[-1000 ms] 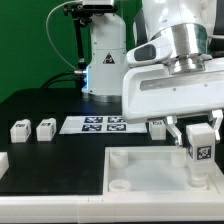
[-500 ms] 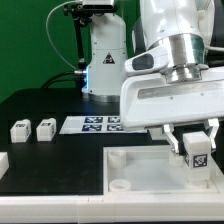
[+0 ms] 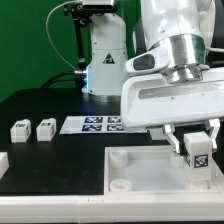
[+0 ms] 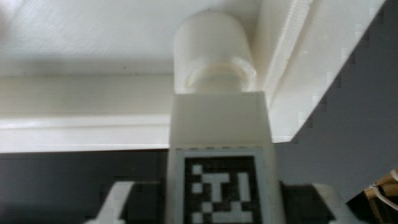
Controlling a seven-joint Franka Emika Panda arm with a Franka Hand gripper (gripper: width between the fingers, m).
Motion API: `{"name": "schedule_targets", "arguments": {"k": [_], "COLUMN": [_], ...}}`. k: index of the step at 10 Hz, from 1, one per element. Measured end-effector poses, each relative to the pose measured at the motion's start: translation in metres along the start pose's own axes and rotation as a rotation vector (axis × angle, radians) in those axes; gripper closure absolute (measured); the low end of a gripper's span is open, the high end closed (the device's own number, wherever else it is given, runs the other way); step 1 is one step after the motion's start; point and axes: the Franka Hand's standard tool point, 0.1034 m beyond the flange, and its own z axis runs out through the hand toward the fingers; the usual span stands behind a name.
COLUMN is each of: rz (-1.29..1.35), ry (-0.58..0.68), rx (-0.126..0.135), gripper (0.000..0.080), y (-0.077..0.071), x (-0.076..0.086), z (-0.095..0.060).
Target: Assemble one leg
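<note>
"Looking at the exterior view first, where is the leg?" asks one observer.

"The leg (image 3: 200, 152) is pinched between the fingers of the tool (image 3: 198, 143), tag face toward the camera," the other replies. "It hangs over the near corner of the white panel (image 3: 130, 166) on the exterior view's right. Two loose legs (image 3: 19, 129) (image 3: 45, 128) lie well apart from it on the dark tabletop (image 3: 50, 105), near the marker board (image 3: 100, 124)."

"How would it handle?"

"It is probably light and stiff, being a small plastic block. Its smooth faces could let it twist in the grip. Its flat opposite sides look like the best hold, leaving the tagged face and the lower end free."

"What stays hidden there?"

"Part of the socket under the leg's lower end is covered. Whether they touch cannot be told. The panel is also cut off by the frame edge."

"And the wrist view?"

"The leg (image 4: 222, 150) fills the middle, with its rounded end reaching toward the panel's rim (image 4: 107, 110). Only slivers of the fingers (image 4: 121, 200) show beside it. The picture is soft, and no socket can be made out."
</note>
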Motion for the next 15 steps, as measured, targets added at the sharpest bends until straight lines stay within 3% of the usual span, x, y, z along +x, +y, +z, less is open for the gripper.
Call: {"name": "schedule_targets", "arguments": {"k": [1,2,3,10,13,14,15], "rz": [-0.001,-0.002,-0.002,-0.004,0.002,0.008,0.011], "ry": [0.000,-0.001,-0.001,-0.030,-0.098,-0.116,-0.232], "rx": [0.000,0.000,0.000,0.005,0.017,0.015,0.026], "gripper": [0.0251,0.0251,0.0179,0.0151,0.0151,0.0151,0.0151], "y": [0.000,0.000,0.000,-0.002,-0.003,0.001,0.000], "x": [0.000,0.000,0.000,0.003,0.023,0.022,0.014], "z": [0.000,0.000,0.000,-0.003,-0.012,-0.010,-0.006]}}
